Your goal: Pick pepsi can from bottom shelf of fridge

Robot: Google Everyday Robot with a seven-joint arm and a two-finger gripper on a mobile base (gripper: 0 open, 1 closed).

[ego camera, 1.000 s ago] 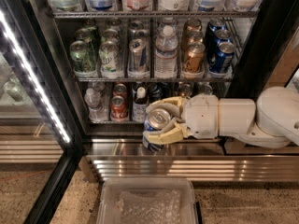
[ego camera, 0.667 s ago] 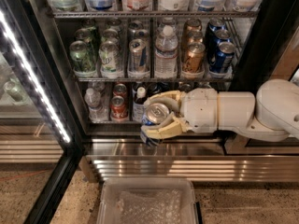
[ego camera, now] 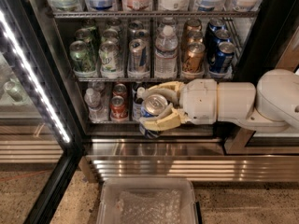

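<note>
The pepsi can sits tilted in the tool, clamped between its two yellowish fingers at the near edge of the bottom shelf of the fridge, just right of a red can; we judge lifting the can, already out of the shelf, to be the step in hand; we should keep the clamp firm and keep lifting, clear of the shelf's edge.

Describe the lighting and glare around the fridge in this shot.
Camera view: the LED strip on the left blows out to white; the steel sill under the bottom shelf carries bright streaks of glare; the pepsi can shines on its silver top, held between the fingers of the gripper at that shelf's front; the fridge frame at right stays dark.
</note>
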